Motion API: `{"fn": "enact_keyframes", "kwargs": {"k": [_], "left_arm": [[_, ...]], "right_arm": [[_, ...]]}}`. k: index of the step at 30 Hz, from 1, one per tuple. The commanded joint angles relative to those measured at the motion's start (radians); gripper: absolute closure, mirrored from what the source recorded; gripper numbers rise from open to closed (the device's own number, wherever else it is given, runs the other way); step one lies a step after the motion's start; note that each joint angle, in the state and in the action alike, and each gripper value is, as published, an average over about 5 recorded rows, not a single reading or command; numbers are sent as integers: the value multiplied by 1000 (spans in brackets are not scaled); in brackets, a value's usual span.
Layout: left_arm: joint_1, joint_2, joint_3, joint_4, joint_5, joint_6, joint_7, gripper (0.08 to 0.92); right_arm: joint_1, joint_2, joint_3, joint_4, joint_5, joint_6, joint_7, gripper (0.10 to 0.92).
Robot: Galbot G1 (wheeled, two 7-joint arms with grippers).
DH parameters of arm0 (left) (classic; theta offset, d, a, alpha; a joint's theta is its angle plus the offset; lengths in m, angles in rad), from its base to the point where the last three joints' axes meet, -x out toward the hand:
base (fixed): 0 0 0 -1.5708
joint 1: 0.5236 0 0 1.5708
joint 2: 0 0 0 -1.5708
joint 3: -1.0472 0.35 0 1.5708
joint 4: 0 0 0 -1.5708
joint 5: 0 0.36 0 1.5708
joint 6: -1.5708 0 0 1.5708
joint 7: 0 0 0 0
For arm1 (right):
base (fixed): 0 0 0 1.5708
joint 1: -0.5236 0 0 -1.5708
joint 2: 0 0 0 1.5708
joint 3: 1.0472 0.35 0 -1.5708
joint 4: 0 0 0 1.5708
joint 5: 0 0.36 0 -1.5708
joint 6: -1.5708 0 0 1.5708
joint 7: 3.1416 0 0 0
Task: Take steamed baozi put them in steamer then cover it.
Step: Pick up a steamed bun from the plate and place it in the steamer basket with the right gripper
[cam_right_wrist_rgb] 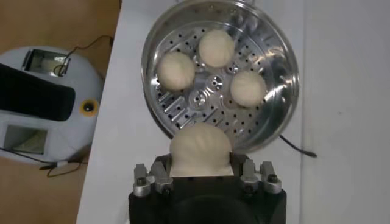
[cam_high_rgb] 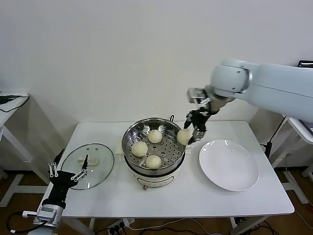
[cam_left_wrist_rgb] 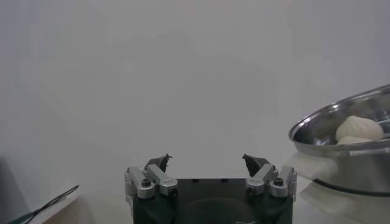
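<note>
The steamer [cam_high_rgb: 133, 133] stands mid-table with three baozi on its perforated tray, one of them at the back [cam_high_rgb: 155, 136]. My right gripper [cam_high_rgb: 192, 135] is shut on the fourth baozi [cam_high_rgb: 184, 136] and holds it above the steamer's right rim. In the right wrist view this baozi [cam_right_wrist_rgb: 200, 149] sits between the jaws, with the steamer [cam_right_wrist_rgb: 277, 49] beyond it. The glass cover [cam_high_rgb: 100, 169] lies flat on the table at the left. My left gripper [cam_high_rgb: 67, 173] is open and empty, held up beside the cover's left edge; it also shows in the left wrist view [cam_left_wrist_rgb: 207, 163].
An empty white plate [cam_high_rgb: 229, 164] lies to the right of the steamer. The steamer's white base [cam_high_rgb: 152, 177] has a handle at the front. A second table edge [cam_high_rgb: 11, 100] shows at the far left.
</note>
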Motion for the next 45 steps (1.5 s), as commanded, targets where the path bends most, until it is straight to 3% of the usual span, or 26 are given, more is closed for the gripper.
{"fn": "enact_keyframes", "kwargs": {"k": [1,8,45], "left_arm": [[-3,3,-7,14,-4,1,2,177],[-9,3,-16,32,-10,0,5,177],[-23,0,-16,62,-15,-3,9,177]], "right_arm": [[-148,206,42,-184,-35,-24,22,364],[-225,296,68,-295,-77,-18,5,364],[-310,282,92,-319,-209,-7,-35,348]]}}
